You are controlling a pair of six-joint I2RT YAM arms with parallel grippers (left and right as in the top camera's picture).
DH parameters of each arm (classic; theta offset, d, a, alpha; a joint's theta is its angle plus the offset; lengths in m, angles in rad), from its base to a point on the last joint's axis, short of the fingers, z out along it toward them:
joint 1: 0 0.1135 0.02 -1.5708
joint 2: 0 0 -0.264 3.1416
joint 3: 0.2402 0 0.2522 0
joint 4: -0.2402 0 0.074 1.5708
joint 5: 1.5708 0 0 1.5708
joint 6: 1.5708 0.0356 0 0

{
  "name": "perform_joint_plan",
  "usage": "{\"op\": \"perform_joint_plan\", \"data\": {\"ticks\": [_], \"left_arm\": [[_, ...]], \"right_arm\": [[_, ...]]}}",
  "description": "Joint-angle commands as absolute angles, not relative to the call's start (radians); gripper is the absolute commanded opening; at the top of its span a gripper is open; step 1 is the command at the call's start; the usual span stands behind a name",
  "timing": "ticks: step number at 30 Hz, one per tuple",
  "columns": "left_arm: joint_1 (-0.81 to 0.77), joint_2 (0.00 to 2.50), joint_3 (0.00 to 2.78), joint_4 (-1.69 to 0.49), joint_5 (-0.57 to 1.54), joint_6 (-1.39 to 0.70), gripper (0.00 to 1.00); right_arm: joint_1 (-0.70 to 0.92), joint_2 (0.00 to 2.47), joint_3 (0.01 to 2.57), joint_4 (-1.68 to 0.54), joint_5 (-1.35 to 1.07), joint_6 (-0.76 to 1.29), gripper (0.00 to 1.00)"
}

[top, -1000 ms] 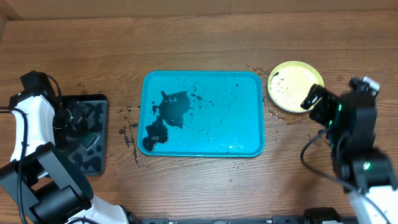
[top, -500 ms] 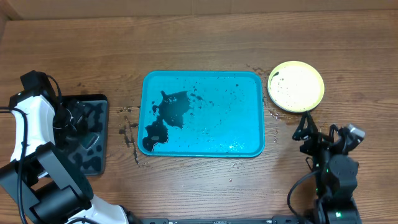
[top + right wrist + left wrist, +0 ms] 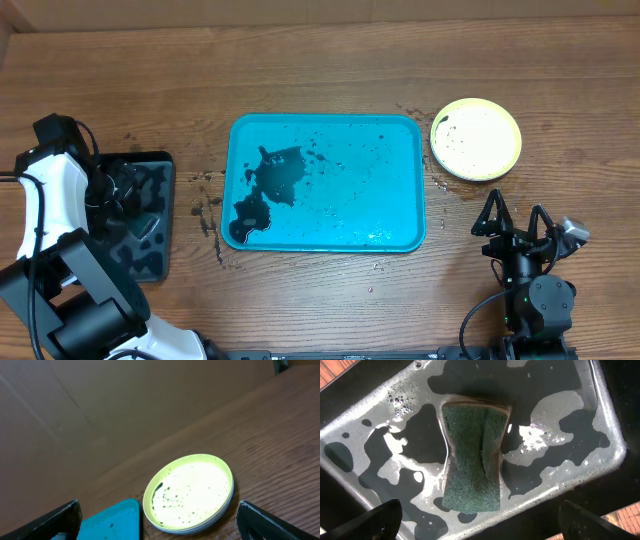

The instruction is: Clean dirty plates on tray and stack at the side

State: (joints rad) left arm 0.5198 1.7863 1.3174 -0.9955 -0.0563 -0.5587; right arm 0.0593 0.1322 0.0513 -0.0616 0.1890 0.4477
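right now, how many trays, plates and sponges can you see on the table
trays: 2, blue tray and black tray
plates: 1 in view, yellow-green plate
sponges: 1, sponge
total: 4

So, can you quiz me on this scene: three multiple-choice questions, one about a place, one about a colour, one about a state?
1. Where is the yellow-green plate relative to the blue tray? A inside it; B beside it, on its right; C under it.
2. What colour is the sponge? A green; B pink; C white.
3. How do the right arm's fingers stand? A shut on a plate; B open, empty; C shut on the sponge.
Answers: B, it lies past the tray's right edge; A, its top face is green; B, they stand apart, nothing between.
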Motion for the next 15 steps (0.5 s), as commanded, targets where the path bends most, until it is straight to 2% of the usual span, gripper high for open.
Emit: {"op": "perform_joint_plan", "data": {"ticks": [1,15], "left_arm": [[0.523,1.778,1.336,-0.994,-0.058,-0.562,1.00],[0.523,1.778,1.336,-0.994,-0.058,-0.562,1.00]], "right_arm": [[0.055,0.090,0.013,-0.020,0.183,0.440,1.00],[0.049,0.002,0.008,-0.065,0.173,0.400,1.00]]}}
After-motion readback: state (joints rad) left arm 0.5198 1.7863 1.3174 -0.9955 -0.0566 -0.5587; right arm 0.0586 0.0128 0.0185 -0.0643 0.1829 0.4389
